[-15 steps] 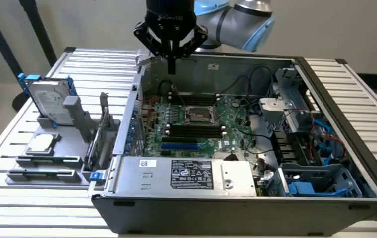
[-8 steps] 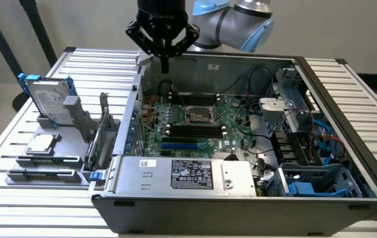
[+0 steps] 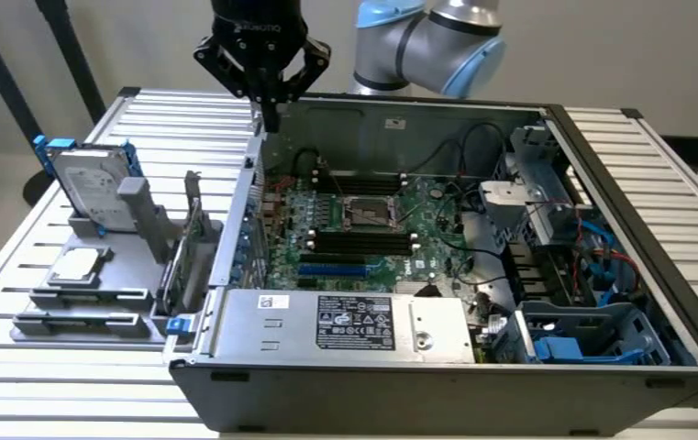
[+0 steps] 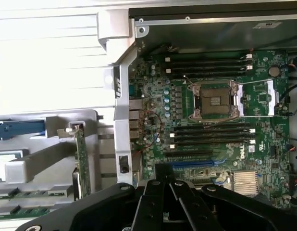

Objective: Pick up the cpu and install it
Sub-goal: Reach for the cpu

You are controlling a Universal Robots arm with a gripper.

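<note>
- Near edge: open case (image 3: pixel 447 390) on the slatted bench (image 3: pixel 30 385), with the power supply (image 3: pixel 361 321) along its near wall.
- Outside the case, on the exterior view's left: the cpu (image 3: pixel 76 264) lies flat in a grey fixture (image 3: pixel 92 298), silver top up, nothing touching it. The hard drive (image 3: pixel 85 183) stands just behind it.
- Mid-case: motherboard (image 3: pixel 428 243) with the socket (image 3: pixel 371 213) bare, no chip seated.
- Far: the gripper (image 3: pixel 269 117) hangs over the case's far-left corner, jaws shut on nothing. It is well apart from both cpu and socket.

Risks, as judged:
- The shut jaws cannot take the chip as they stand.
- The chip is thin and sits low in its recess, so a shallow or off-centre pinch may tilt or drop it.
- A skewed set-down could bend the socket contacts.
- The case wall stands between fixture and socket, which is a snag hazard.
</note>
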